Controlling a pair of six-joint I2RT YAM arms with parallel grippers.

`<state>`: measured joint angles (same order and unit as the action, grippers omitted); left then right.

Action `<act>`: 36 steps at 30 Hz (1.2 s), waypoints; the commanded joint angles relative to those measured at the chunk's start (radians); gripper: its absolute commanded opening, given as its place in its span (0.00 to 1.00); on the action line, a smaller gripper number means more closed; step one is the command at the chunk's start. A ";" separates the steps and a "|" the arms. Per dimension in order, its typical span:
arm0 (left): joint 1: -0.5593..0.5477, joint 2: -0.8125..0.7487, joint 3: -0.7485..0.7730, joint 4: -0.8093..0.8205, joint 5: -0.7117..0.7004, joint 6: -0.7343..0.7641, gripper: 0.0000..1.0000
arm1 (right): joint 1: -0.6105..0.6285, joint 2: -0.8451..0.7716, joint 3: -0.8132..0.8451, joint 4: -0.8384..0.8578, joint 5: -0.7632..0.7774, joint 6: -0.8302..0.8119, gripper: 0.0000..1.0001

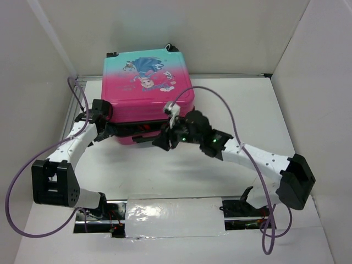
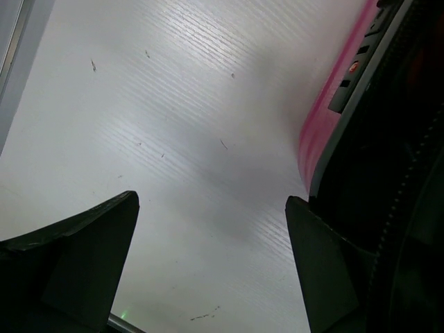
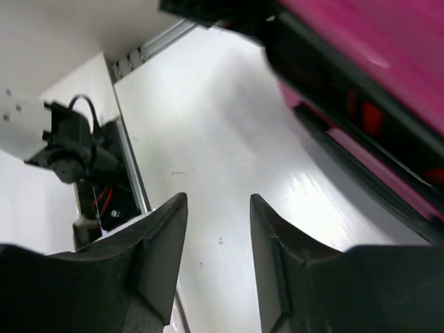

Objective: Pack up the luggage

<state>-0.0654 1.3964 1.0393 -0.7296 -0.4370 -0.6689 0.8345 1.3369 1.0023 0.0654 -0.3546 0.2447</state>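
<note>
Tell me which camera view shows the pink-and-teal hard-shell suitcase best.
The top external view: the pink-and-teal hard-shell suitcase shows its whole printed lid there. The left wrist view catches only a pink edge at the right; the right wrist view only a blurred magenta strip and dark seam.

White table (image 1: 165,176), shiny translucent sheet (image 1: 176,217) along its near edge.

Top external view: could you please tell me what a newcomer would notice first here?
The pink-to-teal child's suitcase lies flat at the far left of the table. Both arms reach its near edge: the left gripper wide open at its left corner, the right gripper open near the middle, neither holding anything.
</note>
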 commanded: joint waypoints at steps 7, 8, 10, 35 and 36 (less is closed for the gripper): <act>-0.074 0.009 0.015 -0.231 -0.005 -0.149 1.00 | 0.212 0.234 0.073 0.266 0.359 -0.166 0.25; -0.074 0.009 0.001 -0.217 0.006 -0.135 1.00 | 0.212 0.260 0.091 0.287 0.374 -0.156 0.25; -0.074 0.009 0.001 -0.205 0.015 -0.121 1.00 | 0.224 0.339 0.148 0.307 0.419 -0.145 0.24; -0.074 0.018 -0.108 -0.113 0.153 -0.141 1.00 | 0.233 0.575 0.392 0.705 0.813 -0.234 0.00; -0.074 0.018 -0.120 -0.113 0.162 -0.150 1.00 | 0.233 0.552 0.392 0.717 0.797 -0.234 0.00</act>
<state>-0.1200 1.3796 0.9607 -0.7776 -0.3897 -0.7639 1.0840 1.9663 1.3182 0.5282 0.3668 0.0654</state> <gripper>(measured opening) 0.999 0.007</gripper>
